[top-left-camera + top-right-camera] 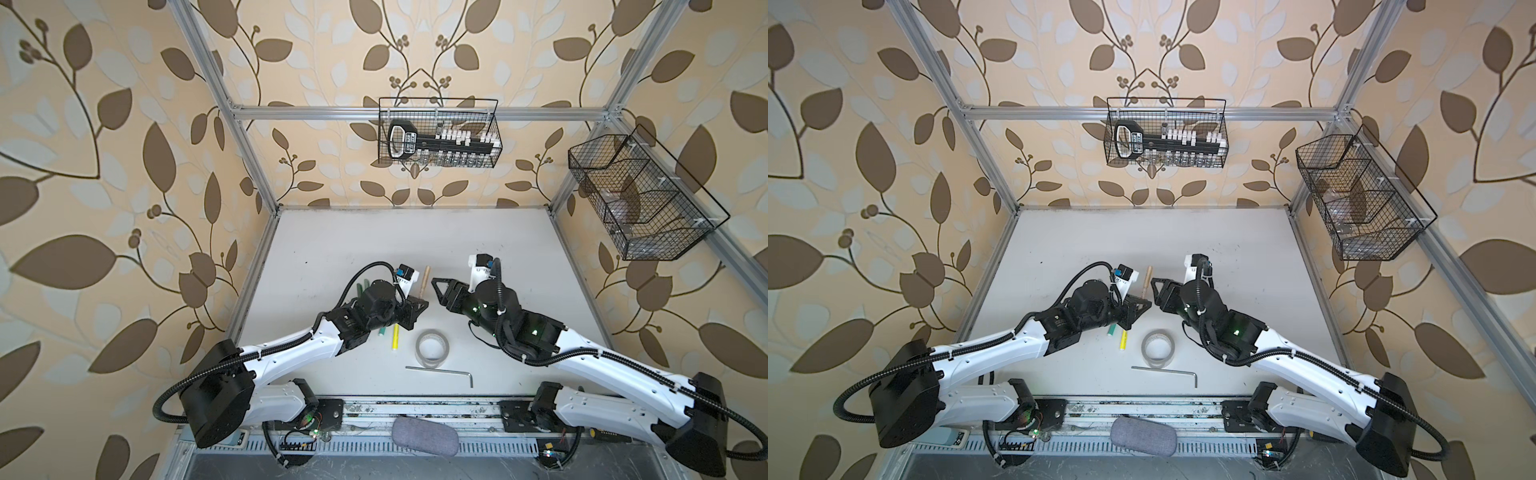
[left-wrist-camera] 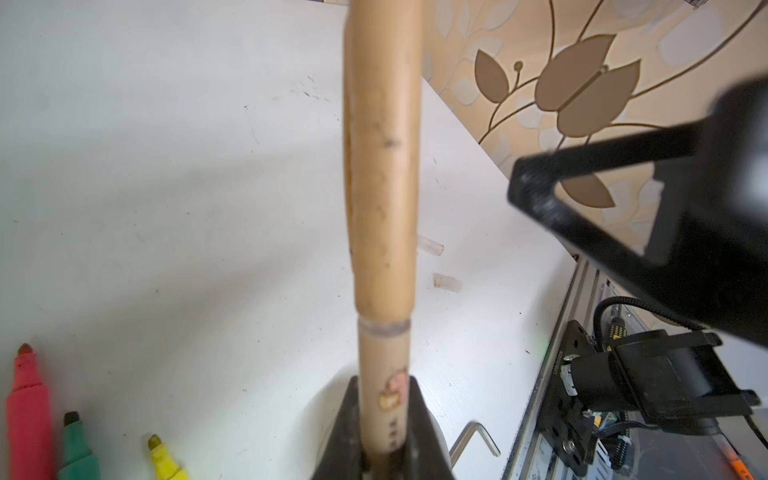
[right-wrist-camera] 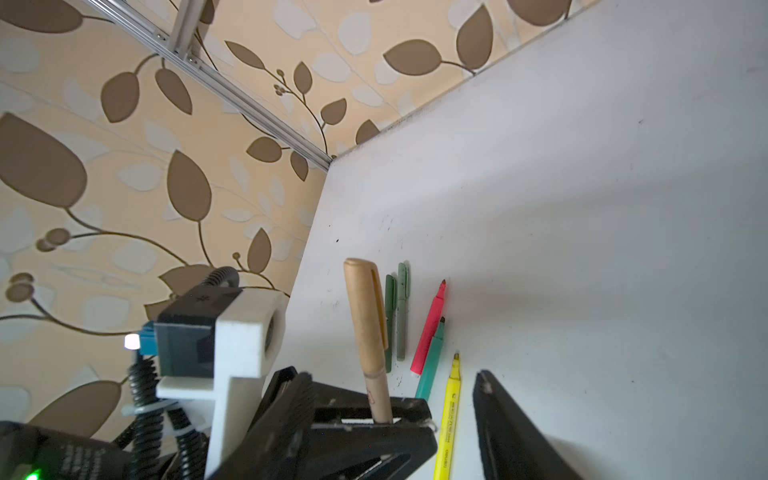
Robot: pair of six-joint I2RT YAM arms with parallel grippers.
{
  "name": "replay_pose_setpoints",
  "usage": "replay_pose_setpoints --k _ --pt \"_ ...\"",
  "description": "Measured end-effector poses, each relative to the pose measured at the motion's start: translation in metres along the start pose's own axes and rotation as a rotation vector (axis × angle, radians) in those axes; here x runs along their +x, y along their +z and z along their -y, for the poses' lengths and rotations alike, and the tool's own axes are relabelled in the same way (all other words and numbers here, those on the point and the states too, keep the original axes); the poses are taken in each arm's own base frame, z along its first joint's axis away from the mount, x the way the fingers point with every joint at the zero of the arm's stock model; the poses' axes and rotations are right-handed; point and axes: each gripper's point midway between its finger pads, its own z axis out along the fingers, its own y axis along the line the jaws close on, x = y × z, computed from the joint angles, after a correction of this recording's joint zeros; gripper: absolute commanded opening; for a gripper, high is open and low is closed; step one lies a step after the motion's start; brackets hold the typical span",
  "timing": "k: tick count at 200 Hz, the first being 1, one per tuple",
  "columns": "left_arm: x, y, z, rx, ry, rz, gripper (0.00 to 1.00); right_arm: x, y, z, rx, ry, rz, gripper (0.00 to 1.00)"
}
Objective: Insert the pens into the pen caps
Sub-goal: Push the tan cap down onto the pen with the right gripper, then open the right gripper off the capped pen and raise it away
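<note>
desk [image 1: 374, 241]: the lower middle of the frame is filled by its white surface; every loose thing is carried on its lower half.
left pincer [image 1: 420, 305]: it is clamped tight on the barrel of the tan pen [image 1: 424, 282], just left of the frame's centre in a top view.
right pincer [image 1: 439, 291]: its jaws are spread wide with nothing gripped; it is held just right of the tan pen, apart from it.
hex key [image 1: 436, 369]: it is laid flat below centre, under the tape roll.
tape roll [image 1: 419, 347]: it is laid flat between the two pincers and the hex key.
tan cap [image 2: 380, 166]: it is seated over the tan pen's end, and a seam is seen where they meet.
markers: the pink marker [image 3: 428, 328], green marker [image 3: 432, 361] and yellow marker [image 3: 449, 415] are laid side by side, tips bare.
thin pens: the dark green pen [image 3: 390, 316] and grey-green pen [image 3: 402, 311] are laid side by side next to the pink marker; a clip is seen on each.
clear caps [image 2: 446, 282]: two are seen flat on bare desk, near each other, not touching.
</note>
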Motion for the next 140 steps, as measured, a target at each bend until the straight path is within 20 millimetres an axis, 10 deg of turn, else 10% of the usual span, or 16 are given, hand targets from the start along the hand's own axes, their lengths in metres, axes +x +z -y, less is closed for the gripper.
replay_pose_setpoints --k 140 --pt "-0.003 -0.004 0.014 0.069 0.017 0.019 0.0 -0.004 0.035 0.011 0.04 -0.033 -0.083 0.62"
